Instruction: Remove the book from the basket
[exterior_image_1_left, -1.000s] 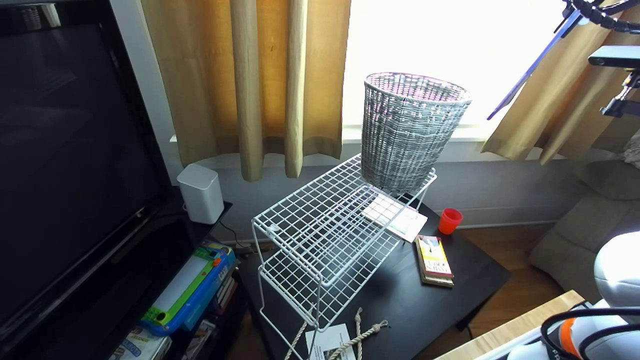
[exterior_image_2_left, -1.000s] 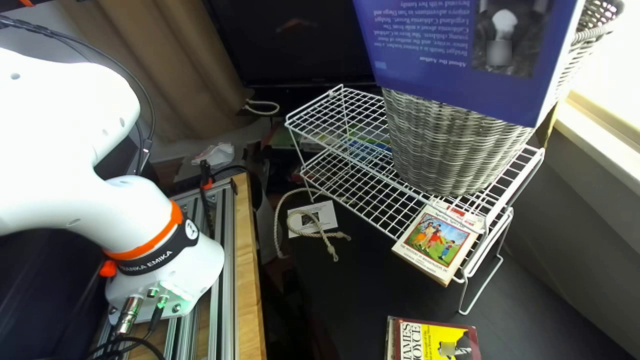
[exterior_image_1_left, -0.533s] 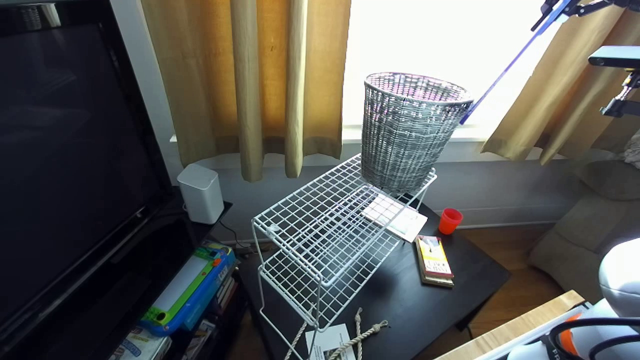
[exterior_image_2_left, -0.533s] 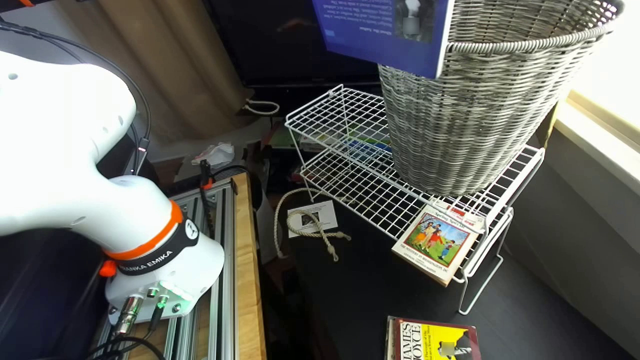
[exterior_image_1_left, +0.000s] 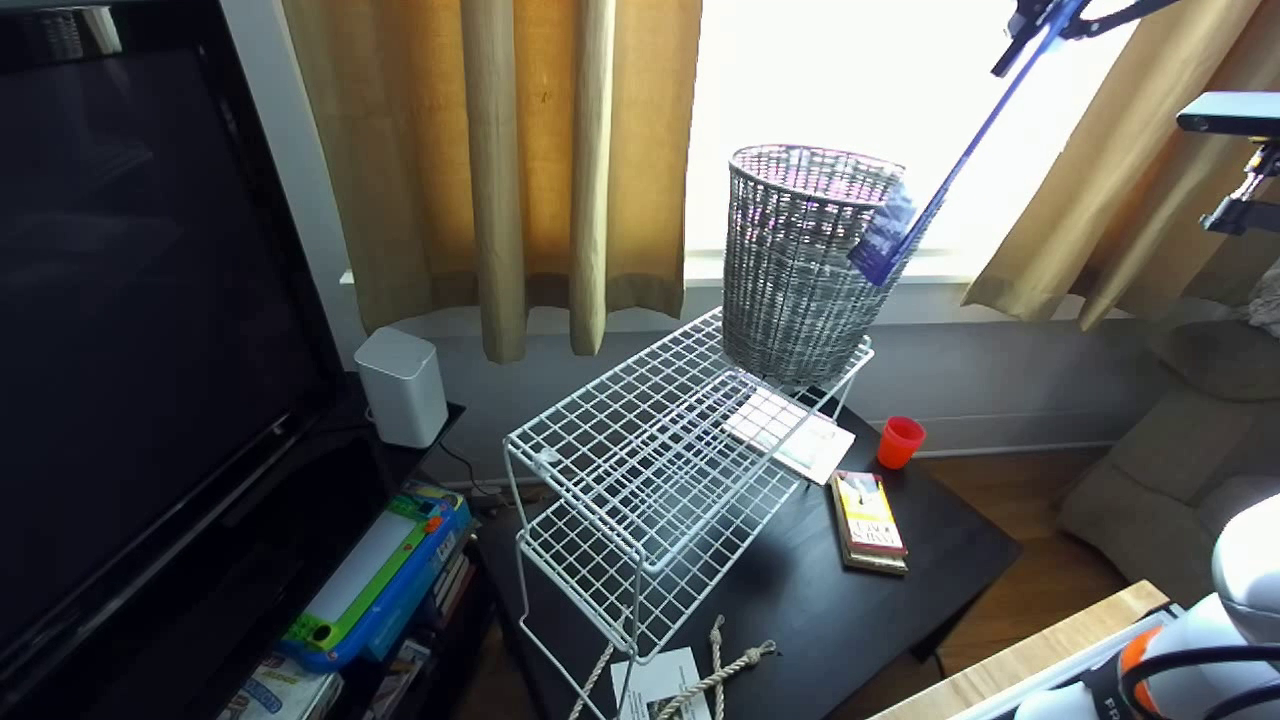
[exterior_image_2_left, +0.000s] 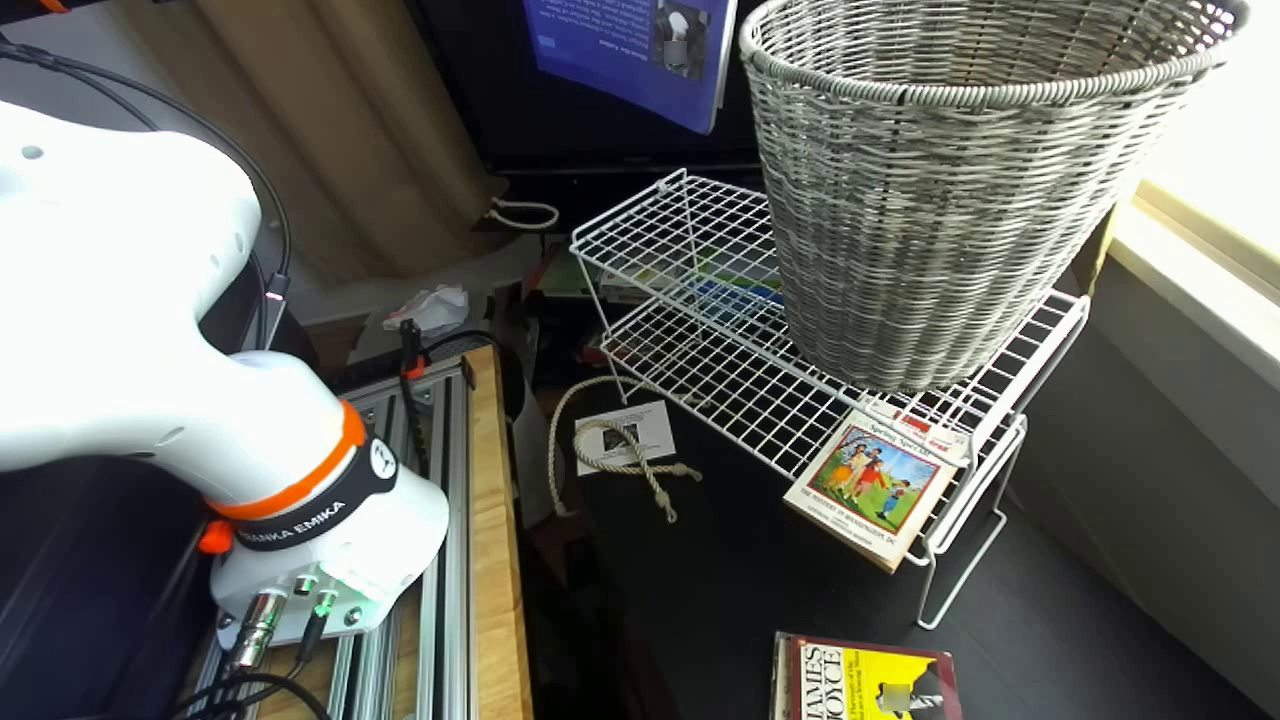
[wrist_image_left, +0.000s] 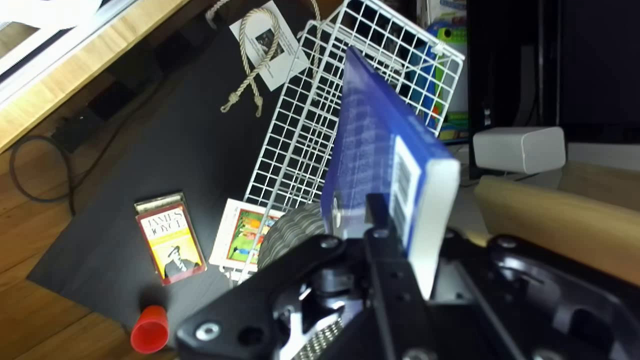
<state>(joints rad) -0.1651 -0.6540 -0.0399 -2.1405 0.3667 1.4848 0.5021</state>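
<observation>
Below my gripper (wrist_image_left: 414, 222), slanted book (wrist_image_left: 370, 130) hangs pinched near one edge; weight could twist it loose, low swing knock basket (exterior_image_2_left: 940, 220).

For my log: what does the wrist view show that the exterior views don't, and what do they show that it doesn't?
Only the wrist view: the white barcode label on the rectangular blue book.
Only the exterior views (both): the orange band around the white robot arm.
All share: that book, the white wire-grid rack, and the round grey woven basket, partly hidden from the wrist.
</observation>
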